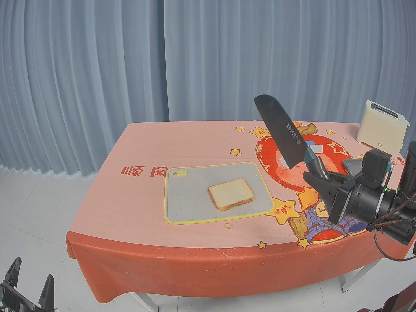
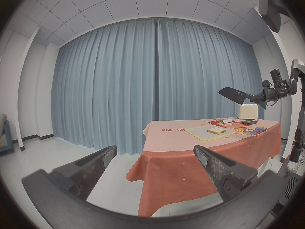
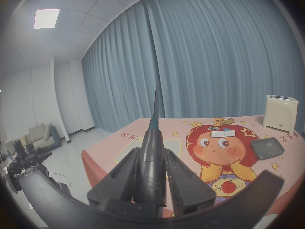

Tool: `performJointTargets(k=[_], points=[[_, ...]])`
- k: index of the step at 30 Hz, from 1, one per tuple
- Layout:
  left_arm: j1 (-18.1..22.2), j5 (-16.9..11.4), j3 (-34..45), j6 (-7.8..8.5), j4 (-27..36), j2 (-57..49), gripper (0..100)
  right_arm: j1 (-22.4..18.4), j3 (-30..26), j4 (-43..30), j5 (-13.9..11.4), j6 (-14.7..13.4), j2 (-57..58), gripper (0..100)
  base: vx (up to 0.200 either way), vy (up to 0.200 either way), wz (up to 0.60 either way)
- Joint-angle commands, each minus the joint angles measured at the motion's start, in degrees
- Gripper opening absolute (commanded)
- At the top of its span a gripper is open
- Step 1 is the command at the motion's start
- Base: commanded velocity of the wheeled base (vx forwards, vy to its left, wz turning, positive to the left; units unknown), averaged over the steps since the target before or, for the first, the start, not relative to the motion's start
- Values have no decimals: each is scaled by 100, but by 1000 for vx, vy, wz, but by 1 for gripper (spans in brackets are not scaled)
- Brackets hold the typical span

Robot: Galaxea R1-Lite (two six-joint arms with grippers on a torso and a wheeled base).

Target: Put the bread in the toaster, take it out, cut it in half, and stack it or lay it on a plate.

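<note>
A slice of bread point(image 1: 231, 193) lies flat on the grey, yellow-rimmed cutting board point(image 1: 186, 196) at the table's middle; the left wrist view shows the bread point(image 2: 216, 130) far off. My right gripper point(image 1: 320, 175) is shut on the handle of a black knife point(image 1: 281, 131), held in the air to the right of the board with the blade pointing up and away. In the right wrist view the knife handle point(image 3: 152, 166) sits between the fingers point(image 3: 187, 182). The cream toaster point(image 1: 382, 128) stands at the far right corner. My left gripper point(image 2: 155, 167) is open, low beside the table's left front.
A dark grey plate point(image 3: 267, 148) lies on the table between the toaster point(image 3: 280, 113) and my right arm. Two small white blocks point(image 3: 223, 133) rest on the cloth's cartoon print. A crumb point(image 1: 228, 225) lies in front of the board.
</note>
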State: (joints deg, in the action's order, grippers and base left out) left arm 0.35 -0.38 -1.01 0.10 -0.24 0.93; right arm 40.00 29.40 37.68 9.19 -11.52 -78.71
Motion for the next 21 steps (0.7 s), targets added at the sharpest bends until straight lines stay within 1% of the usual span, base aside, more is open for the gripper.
performJointTargets(k=[1, 3, 6, 8, 10, 21], points=[[0, -6, 101, 8, -2, -93, 100, -1, -75, 2, -84, 18, 49, 0, 0, 0, 0], [0, -6, 101, -1, -2, -93, 100, -9, -93, 2, -93, 27, 58, 0, 0, 0, 0], [0, -6, 101, 8, -2, -93, 100, 52, -154, 2, -190, 27, 155, 0, 0, 0, 0], [0, -6, 101, 8, -2, -93, 100, 52, -198, -6, -374, 27, 243, 0, 0, 0, 0], [0, -15, 101, 17, -2, -93, 100, 43, -225, -6, -453, 27, 243, 0, 0, 0, 0], [0, -15, 101, 17, -2, -93, 100, 61, -295, -6, -497, 36, 225, 0, 0, 0, 0]])
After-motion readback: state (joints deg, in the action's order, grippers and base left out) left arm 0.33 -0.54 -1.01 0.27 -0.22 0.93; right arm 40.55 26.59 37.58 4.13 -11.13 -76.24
